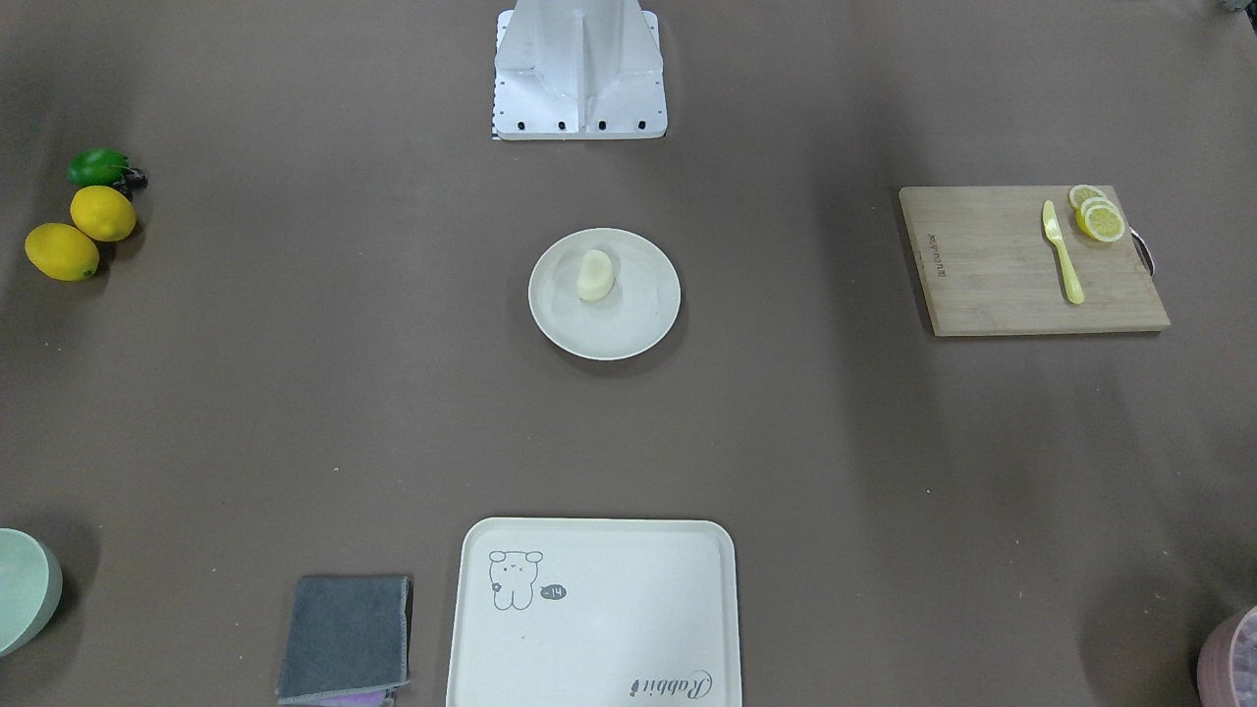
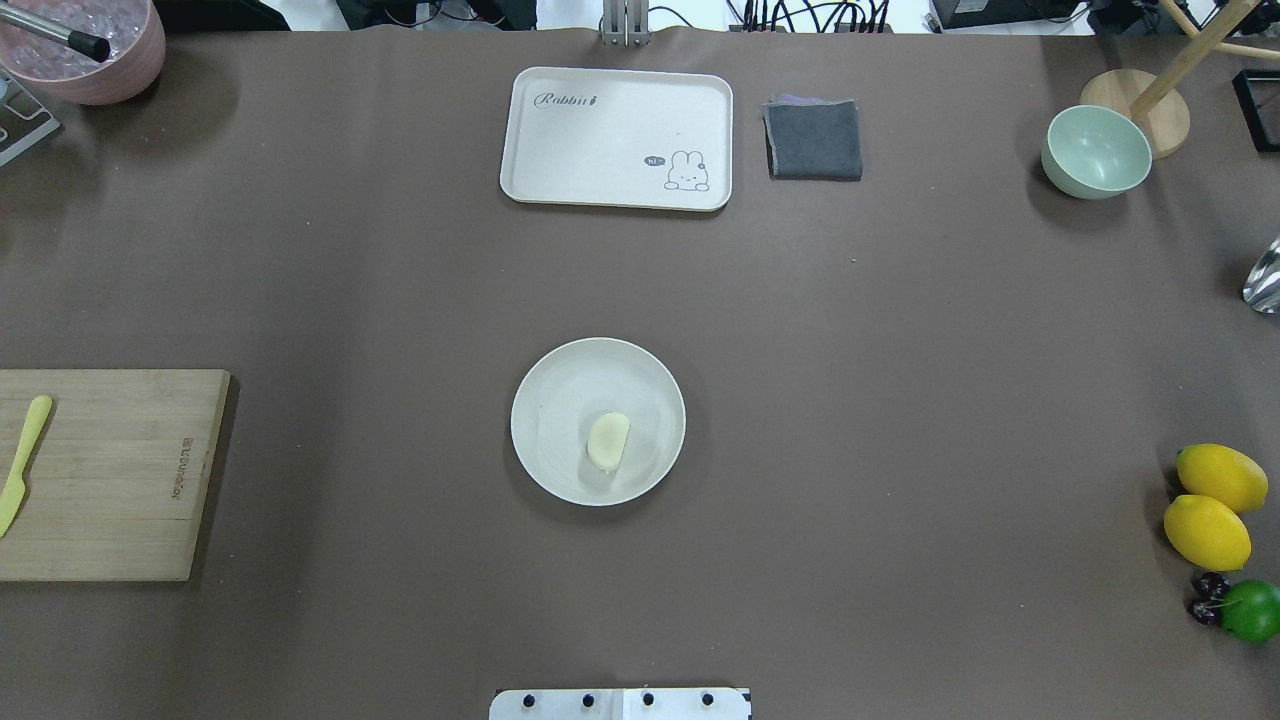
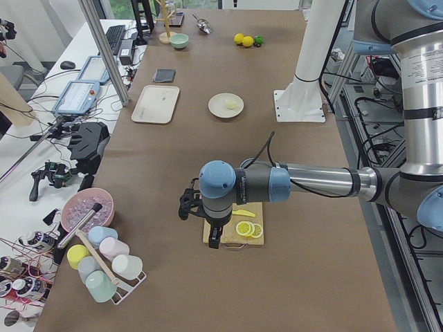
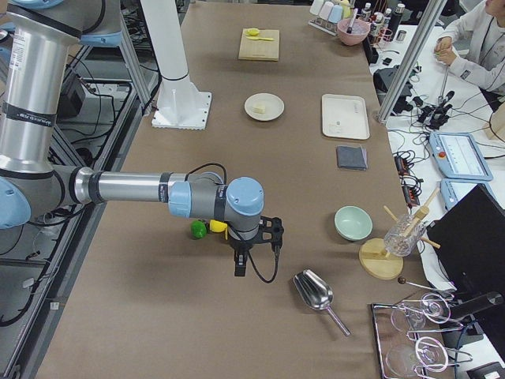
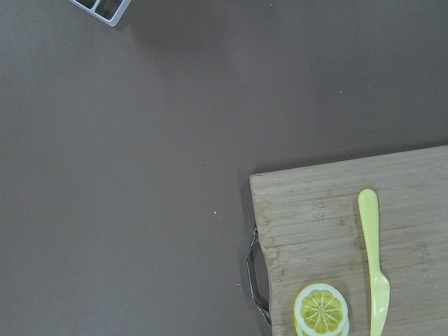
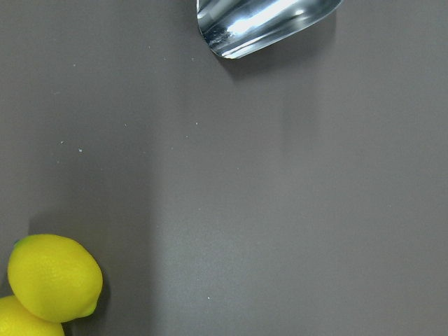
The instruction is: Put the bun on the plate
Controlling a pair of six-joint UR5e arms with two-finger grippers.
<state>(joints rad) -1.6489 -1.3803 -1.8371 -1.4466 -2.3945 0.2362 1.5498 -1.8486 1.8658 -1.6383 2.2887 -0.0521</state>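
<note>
- The bun (image 1: 595, 274) lies inside the plate (image 1: 638, 324), a little off the plate's middle, toward the top of the front-facing view.
- The plate sits near the centre of the brown bench (image 1: 295, 412), below the robot's metal base (image 1: 579, 74) in that view.
- No gripper is near the bun or the plate; both arms show only in the two side views.
- The left gripper (image 3: 213, 238) hangs pointing down beside the wooden cutting board (image 1: 992, 275), in the lower middle of the left side view. Whether it is open or closed cannot be told.
- The right gripper (image 4: 239, 266) hangs pointing down beside the lemons (image 1: 102, 213) and the lime (image 1: 97, 167), in the lower middle of the right side view. Its state cannot be told either.
- On the cutting board, at the right of the front-facing view, a yellow knife (image 1: 1064, 253) lies just beside a small stack of lemon slices (image 1: 1098, 216).
- The two lemons touch each other at the left edge of that view, with the lime just above them.
- A cream tray (image 1: 628, 609) with a small animal drawing sits at the bottom centre, and a folded grey cloth (image 1: 344, 636) lies just to its left.
- A pale green bowl (image 1: 20, 589) is cut off by the lower left edge.
- A shiny metal scoop (image 6: 266, 21) shows at the top of the right wrist view, well apart from the lemons at its lower left.
</note>
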